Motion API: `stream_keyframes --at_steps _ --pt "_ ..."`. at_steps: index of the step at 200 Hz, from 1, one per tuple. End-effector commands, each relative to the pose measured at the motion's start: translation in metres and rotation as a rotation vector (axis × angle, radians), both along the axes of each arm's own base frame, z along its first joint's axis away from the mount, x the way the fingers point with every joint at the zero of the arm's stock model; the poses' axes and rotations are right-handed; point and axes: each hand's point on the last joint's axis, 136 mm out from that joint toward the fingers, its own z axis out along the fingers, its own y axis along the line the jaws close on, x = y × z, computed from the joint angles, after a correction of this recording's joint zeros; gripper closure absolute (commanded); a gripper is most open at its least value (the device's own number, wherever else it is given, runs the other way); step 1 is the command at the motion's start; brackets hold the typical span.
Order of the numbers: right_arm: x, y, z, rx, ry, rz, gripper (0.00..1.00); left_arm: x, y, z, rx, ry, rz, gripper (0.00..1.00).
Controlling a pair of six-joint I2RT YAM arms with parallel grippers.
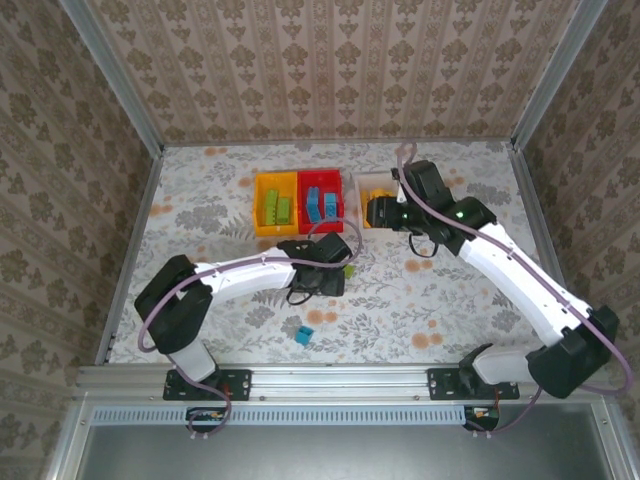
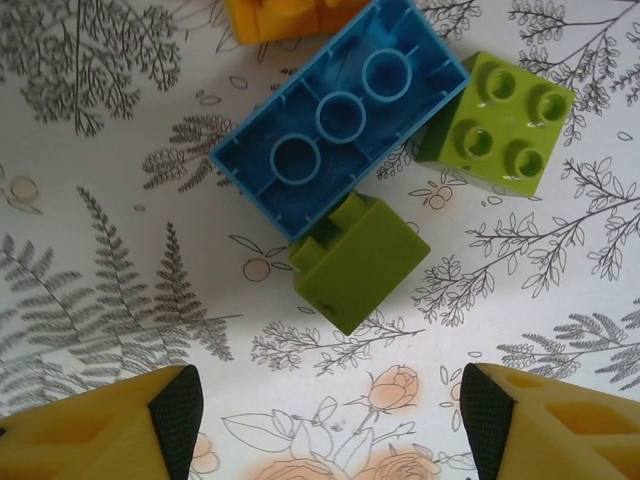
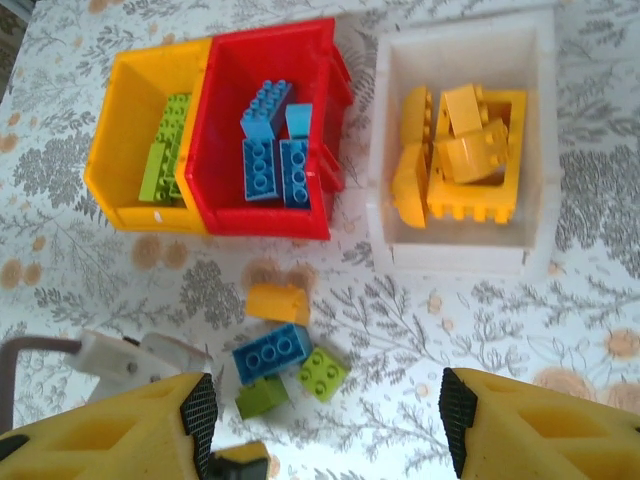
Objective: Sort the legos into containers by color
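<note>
1. Left wrist view has a cluster of legos in its upper half: a blue brick [image 2: 340, 120] lies upside down and slanted, its hollow underside and three round tubes facing up
2. A square lime brick [image 2: 497, 125] with four studs up touches the blue brick's upper right end, a second lime block [image 2: 360, 262] lies tipped on its side against the blue brick's lower edge, and an orange brick [image 2: 285, 15] is cut off by the top edge
3. All are glossy hard plastic, lying on a matte tablecloth [image 2: 120, 250] printed with grey ferns and peach flowers
4. Left gripper [image 2: 325, 425] hangs just below the cluster; its yellow fingers [image 2: 175, 425] with black ribbed pads sit in the bottom corners, jaws spread wide with only cloth between them
5. Right wrist view shows three open bins in a row across the upper half: the yellow bin [image 3: 150, 215] holds lime bricks, the red bin [image 3: 265, 222] touching it holds blue ones, and the white bin [image 3: 455, 255] just beside holds orange ones
6. Right gripper [image 3: 330, 425] sits at the bottom edge, jaws spread and empty
7. Top external view has the left arm [image 1: 250, 272] reaching from the lower left, bent at the elbow, towards the centre; the right arm [image 1: 520, 275] stretches from the lower right to the white bin
8. One lone blue piece [image 1: 304, 333] lies at lower centre, well apart from the cluster
</note>
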Motion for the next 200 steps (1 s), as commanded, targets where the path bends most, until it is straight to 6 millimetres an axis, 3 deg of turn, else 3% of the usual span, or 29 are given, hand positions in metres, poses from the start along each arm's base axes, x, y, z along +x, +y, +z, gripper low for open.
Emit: stream_keyframes --at_steps 1,23,57,101,150,182,200 --pt "-0.019 -0.006 0.003 0.038 0.009 -0.013 0.36 0.006 -0.01 0.007 -0.048 -0.002 0.166 0.27" --pt "-0.028 -0.011 0.001 0.034 0.016 -0.019 0.36 0.007 -0.019 0.004 -0.057 0.011 0.211 0.25" --pt "-0.033 -0.013 0.001 0.041 0.018 -0.02 0.36 0.013 -0.016 -0.004 -0.046 0.028 0.293 0.24" --pt "-0.034 -0.011 0.002 0.045 0.018 -0.014 0.36 0.027 -0.016 -0.018 -0.078 0.056 0.334 0.3" --pt "-0.035 -0.012 0.002 0.04 0.017 -0.013 0.36 0.029 -0.016 -0.029 -0.074 0.079 0.334 0.44" --pt "-0.035 -0.012 -0.001 0.042 0.02 -0.013 0.36 0.026 -0.011 -0.026 -0.066 0.063 0.334 0.59" --pt "-0.035 -0.011 -0.003 0.043 0.023 -0.012 0.36 0.023 -0.005 -0.021 -0.056 0.05 0.334 0.63"
